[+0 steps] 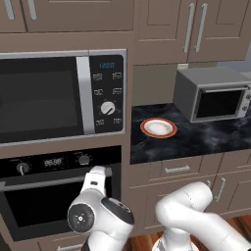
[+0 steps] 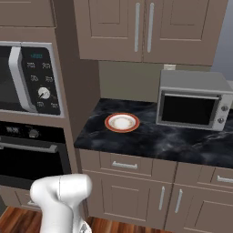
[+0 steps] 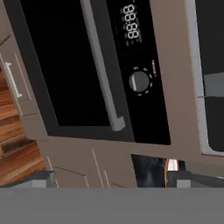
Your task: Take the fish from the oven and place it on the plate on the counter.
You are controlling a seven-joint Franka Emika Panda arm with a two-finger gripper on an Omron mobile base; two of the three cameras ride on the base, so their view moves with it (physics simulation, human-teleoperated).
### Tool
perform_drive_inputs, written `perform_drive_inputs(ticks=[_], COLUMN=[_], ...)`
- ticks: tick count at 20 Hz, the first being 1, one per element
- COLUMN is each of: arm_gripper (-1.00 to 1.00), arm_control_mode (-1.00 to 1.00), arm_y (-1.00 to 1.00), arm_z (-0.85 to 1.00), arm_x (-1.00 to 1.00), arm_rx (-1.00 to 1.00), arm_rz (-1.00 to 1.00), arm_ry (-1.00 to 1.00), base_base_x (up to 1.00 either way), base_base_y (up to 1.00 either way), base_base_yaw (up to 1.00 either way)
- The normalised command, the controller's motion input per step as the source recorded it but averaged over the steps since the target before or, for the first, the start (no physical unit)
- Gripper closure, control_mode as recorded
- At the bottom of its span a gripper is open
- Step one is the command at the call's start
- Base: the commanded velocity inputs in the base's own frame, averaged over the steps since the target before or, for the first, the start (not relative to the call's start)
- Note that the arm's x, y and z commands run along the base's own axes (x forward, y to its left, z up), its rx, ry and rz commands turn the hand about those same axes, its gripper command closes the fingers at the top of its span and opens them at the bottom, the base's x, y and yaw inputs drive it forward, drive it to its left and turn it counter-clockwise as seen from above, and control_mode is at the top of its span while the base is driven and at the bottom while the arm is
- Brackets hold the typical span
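Observation:
The oven is built in under the microwave, and its glass door is shut with the silver bar handle across it. The fish is hidden behind the dark door. My gripper is open with nothing between its fingers. It hangs a short way in front of the oven door and points at the handle's right end, below the display and a knob. The plate, white with an orange-red rim, sits bare on the black marbled counter to the right of the oven.
A large microwave sits above the oven. A grey toaster oven stands at the back right of the counter. Brown drawers and cupboard doors run below the counter, wall cabinets above. The floor is wood.

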Motion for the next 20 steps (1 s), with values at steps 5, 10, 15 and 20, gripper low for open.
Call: perform_drive_inputs(ticks=[5,10,15,20], arm_gripper=[-1.0,-1.0,-1.0,-1.0], arm_control_mode=[-1.0,-1.0,-1.0,-1.0], arm_y=[0.24,0.36,0.15,0.23], arm_z=[-0.15,-0.16,-0.31,-0.28], arm_x=[0.14,0.43,0.56,0.51], arm_rx=[-0.2,-0.09,0.0,0.0], arm_rz=[0.0,0.01,0.01,0.0], arm_ry=[-0.05,-0.11,-0.14,-0.02], base_base_x=[0.0,0.0,0.0,0.0], base_base_y=[0.0,0.0,0.0,0.0], base_base_yaw=[0.0,0.0,0.0,0.0])
